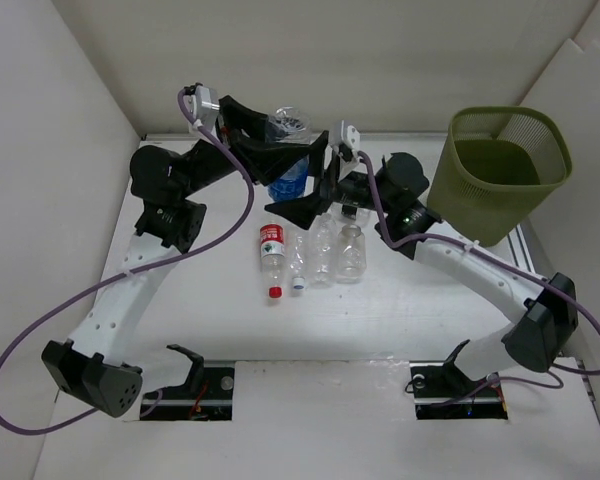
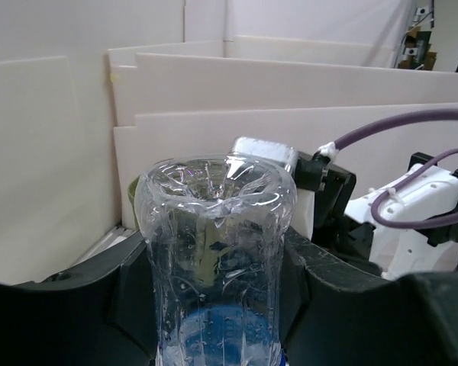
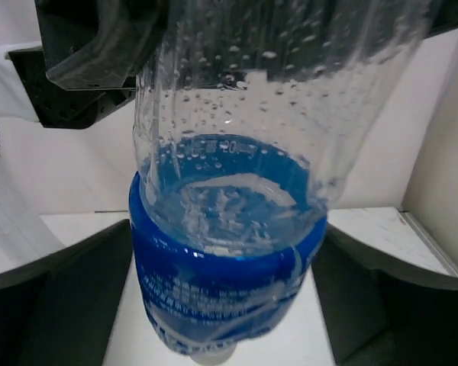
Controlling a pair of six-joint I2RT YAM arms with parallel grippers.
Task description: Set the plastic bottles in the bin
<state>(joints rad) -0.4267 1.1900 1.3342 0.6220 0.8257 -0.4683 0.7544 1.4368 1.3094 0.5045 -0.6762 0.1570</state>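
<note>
The blue-labelled bottle hangs cap-down in the air above the table's back middle. My left gripper is shut on its clear upper body, base upward. My right gripper is closing on its blue label, with the fingers at both sides. On the table lie the red-labelled bottle and three unlabelled bottles in a row. The black-labelled bottle does not show. The olive-green bin stands at the back right, apart from both grippers.
White walls close in the table on the left, back and right. Purple cables loop from both arms. The arm bases sit at the near edge. The right arm's elbow is just in front of the bin.
</note>
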